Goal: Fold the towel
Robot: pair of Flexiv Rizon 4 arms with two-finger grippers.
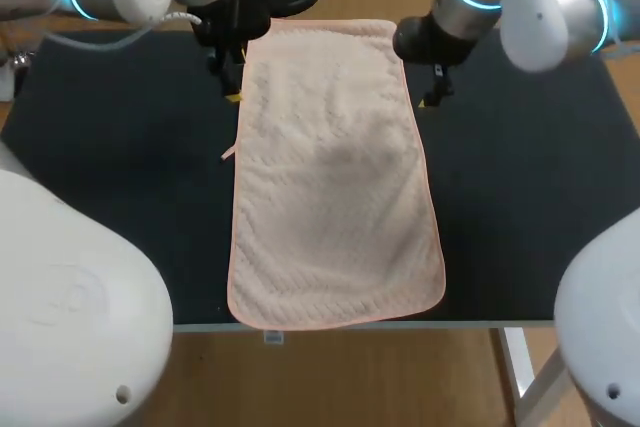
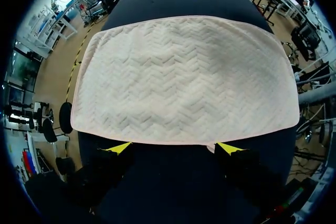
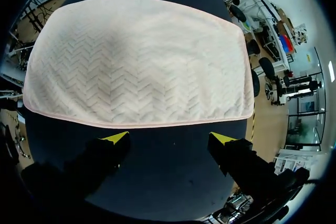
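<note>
The towel (image 1: 335, 167) lay flat on the desk (image 1: 120, 147), left claw (image 2: 174, 149) at its eleven o'clock, right claw (image 3: 168, 138) at one, both spread, likely readying to pinch its edges.

Dark table (image 1: 120, 147), pale pink towel (image 1: 335, 177) spread flat down its middle, reaching the near edge

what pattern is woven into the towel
A herringbone zigzag weave on the pale pink towel, clearest in the left wrist view.
</note>
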